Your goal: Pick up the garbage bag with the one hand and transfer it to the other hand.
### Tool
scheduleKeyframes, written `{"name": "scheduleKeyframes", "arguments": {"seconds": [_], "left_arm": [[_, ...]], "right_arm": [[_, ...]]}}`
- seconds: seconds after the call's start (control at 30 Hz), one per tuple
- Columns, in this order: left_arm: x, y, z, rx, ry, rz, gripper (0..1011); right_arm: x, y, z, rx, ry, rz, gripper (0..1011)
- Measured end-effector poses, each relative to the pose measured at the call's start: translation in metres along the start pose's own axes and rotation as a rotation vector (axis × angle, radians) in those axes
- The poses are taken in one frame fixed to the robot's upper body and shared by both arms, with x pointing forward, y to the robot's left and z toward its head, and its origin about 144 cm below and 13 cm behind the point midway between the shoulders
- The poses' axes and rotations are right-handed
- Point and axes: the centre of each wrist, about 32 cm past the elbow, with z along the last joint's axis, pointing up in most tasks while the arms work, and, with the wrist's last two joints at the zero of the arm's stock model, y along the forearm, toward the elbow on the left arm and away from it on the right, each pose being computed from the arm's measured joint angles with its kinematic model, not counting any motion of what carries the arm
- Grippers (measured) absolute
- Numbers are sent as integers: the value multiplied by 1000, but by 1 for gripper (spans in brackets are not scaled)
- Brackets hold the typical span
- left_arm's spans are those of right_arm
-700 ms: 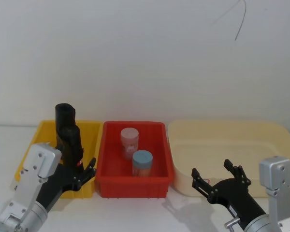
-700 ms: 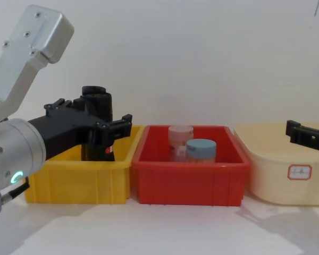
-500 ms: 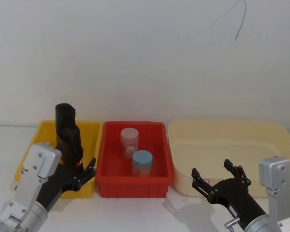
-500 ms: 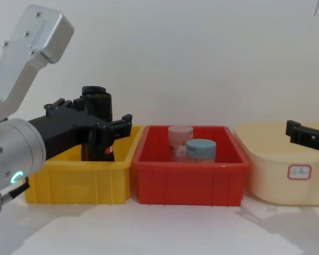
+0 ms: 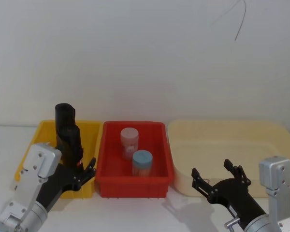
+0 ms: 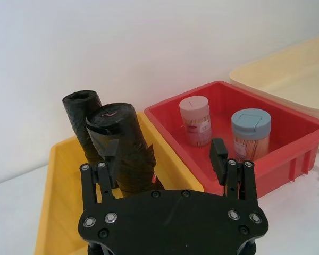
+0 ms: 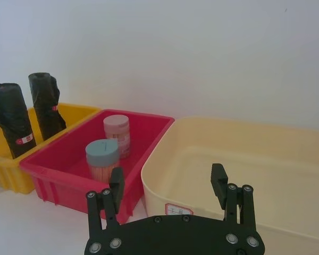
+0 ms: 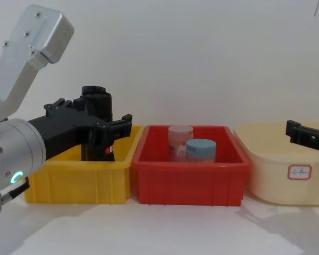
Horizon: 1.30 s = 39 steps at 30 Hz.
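1. We count two black rolls, both standing upright in the yellow bin (image 8: 77,178). The garbage bag (image 5: 70,142) is the nearer one, with a small red-and-white sticker low on its side. The other roll (image 5: 64,113) stands just behind it, and the two look close enough to touch.
2. The left gripper (image 6: 162,159) hangs at the near edge of the yellow bin, just before the garbage bag, with its two fingers spread wide and nothing held between them. In the left wrist view the bag lines up with one finger rather than the middle of the gap. We cannot tell whether it touches the bag.
3. We count three bins in a row on the white table (image 8: 165,228): yellow on the left, the red bin (image 8: 189,183) in the middle and the cream tub (image 8: 271,180) on the right.
4. The red bin holds two upright jars. The pink-lidded jar (image 5: 129,140) is farther back and the blue-lidded jar (image 5: 142,162) is nearer.
5. The cream tub bears one small label (image 8: 300,171) on its front wall.
6. The right gripper (image 5: 211,171) hovers before the cream tub's near wall, its fingers wide apart and empty, well apart from the garbage bag.
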Motion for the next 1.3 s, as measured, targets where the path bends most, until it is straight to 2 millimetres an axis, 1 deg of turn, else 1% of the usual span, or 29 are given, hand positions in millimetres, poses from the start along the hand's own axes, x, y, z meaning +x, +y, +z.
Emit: {"name": "scheduleKeyframes", "arguments": {"seconds": [0.27, 0.8, 1.03, 1.3], "left_arm": [[1, 1, 0, -4, 8, 9, 1000], [10, 4, -6, -1, 102, 118, 1000], [16, -2, -9, 23, 126, 150, 1001], [21, -14, -11, 51, 144, 141, 1001]], "right_arm": [[0, 0, 0, 0, 0, 0, 1001], [0, 0, 0, 0, 0, 0, 1001], [0, 0, 0, 0, 0, 0, 1001], [0, 0, 0, 0, 0, 0, 1001]]}}
